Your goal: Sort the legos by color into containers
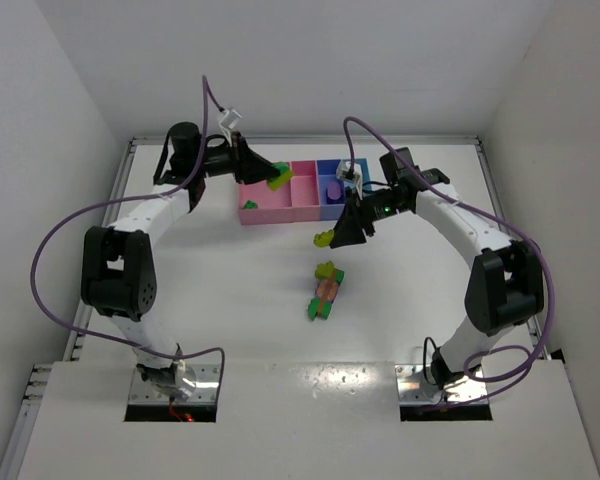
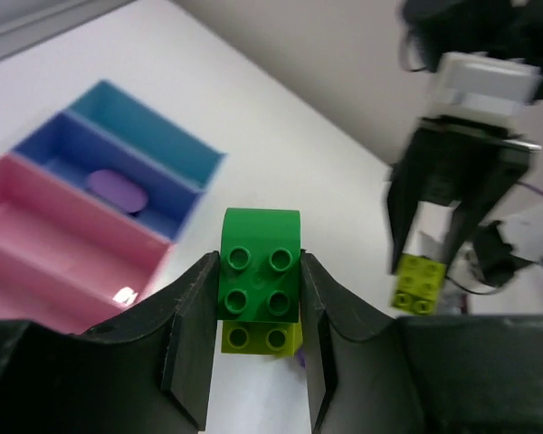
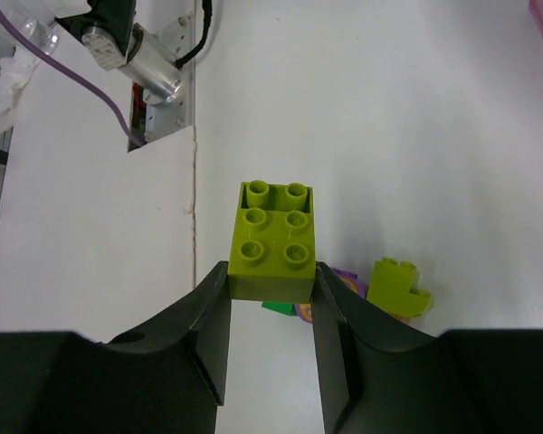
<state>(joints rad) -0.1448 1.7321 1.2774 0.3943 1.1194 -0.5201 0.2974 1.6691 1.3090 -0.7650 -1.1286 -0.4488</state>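
Observation:
My left gripper point(image 1: 268, 177) is shut on a green lego point(image 2: 260, 276) with a yellow-green brick point(image 2: 262, 337) stuck under it. It holds them over the wide pink tray point(image 1: 260, 211) of the containers. My right gripper point(image 1: 338, 234) is shut on a yellow-green lego point(image 3: 273, 244) and hovers above the table in front of the trays. In the left wrist view that right gripper point(image 2: 416, 262) and its brick point(image 2: 416, 282) show at the right. The purple-blue tray point(image 2: 68, 145) has a purple piece point(image 2: 116, 188) lying in it. A small pile of legos point(image 1: 326, 290) lies mid-table.
The narrow pink tray point(image 1: 305, 185) and the light blue tray point(image 2: 154, 131) flank the purple-blue one. The pile shows a yellow-green piece point(image 3: 396, 289), a purple piece point(image 3: 346, 278) and a green one point(image 3: 276, 308). White walls ring the table. The left arm's base point(image 3: 149, 68) sits at the near edge.

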